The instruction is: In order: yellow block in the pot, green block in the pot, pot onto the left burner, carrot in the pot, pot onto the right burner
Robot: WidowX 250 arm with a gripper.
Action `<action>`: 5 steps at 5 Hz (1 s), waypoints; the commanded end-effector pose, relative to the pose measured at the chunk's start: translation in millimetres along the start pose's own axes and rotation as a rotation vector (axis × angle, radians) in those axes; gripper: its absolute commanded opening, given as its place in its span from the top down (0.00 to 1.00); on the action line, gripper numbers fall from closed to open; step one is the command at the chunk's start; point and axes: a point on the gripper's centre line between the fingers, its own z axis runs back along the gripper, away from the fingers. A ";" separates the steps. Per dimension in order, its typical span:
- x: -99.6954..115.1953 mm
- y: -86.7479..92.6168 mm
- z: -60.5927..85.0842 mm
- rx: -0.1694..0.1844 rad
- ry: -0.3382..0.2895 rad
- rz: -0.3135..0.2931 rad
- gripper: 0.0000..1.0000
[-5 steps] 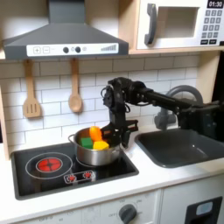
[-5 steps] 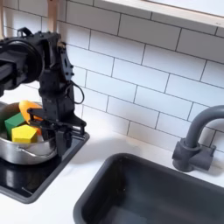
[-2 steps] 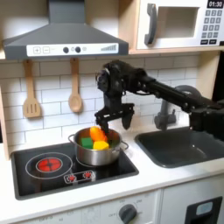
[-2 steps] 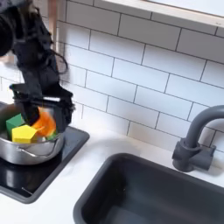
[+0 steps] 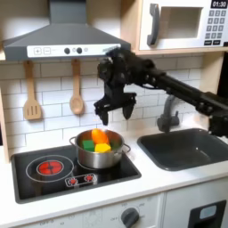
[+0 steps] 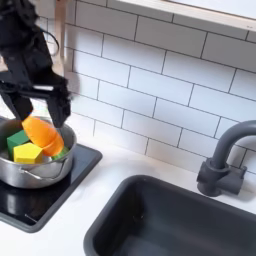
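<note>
The silver pot point(image 5: 99, 157) stands on the right half of the black cooktop point(image 5: 36, 181), so the right burner is hidden under it. Inside lie the green block point(image 5: 86, 142), the yellow block point(image 5: 103, 148) and the orange carrot point(image 5: 96, 135). In the second exterior view, the pot point(image 6: 22, 173) holds the yellow block point(image 6: 28, 153), the green block point(image 6: 17, 139) and the carrot point(image 6: 42, 133) leaning on its far wall. My gripper point(image 5: 117, 109) hangs open and empty above the pot, also seen as the gripper point(image 6: 38, 108) just over the carrot. The left burner point(image 5: 51, 166) glows red and is bare.
A dark sink point(image 5: 184, 149) with a grey faucet point(image 6: 224, 160) lies to the first exterior view's right of the cooktop. A wooden spatula point(image 5: 32, 96) and spoon point(image 5: 77, 89) hang on the tiled wall. A range hood point(image 5: 62, 40) and microwave point(image 5: 183, 23) sit overhead.
My gripper has risen from beside the pot's right rim to a spot above the pot, fingers apart. The pot and its contents have stayed in place.
</note>
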 end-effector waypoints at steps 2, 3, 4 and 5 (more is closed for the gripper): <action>9.9 6.4 58.0 -0.006 -0.230 0.068 0.00; 17.6 4.4 74.7 -0.014 -0.341 0.089 0.00; 15.5 3.9 86.1 -0.007 -0.356 0.153 0.00; 16.6 2.4 86.0 -0.012 -0.361 0.141 0.00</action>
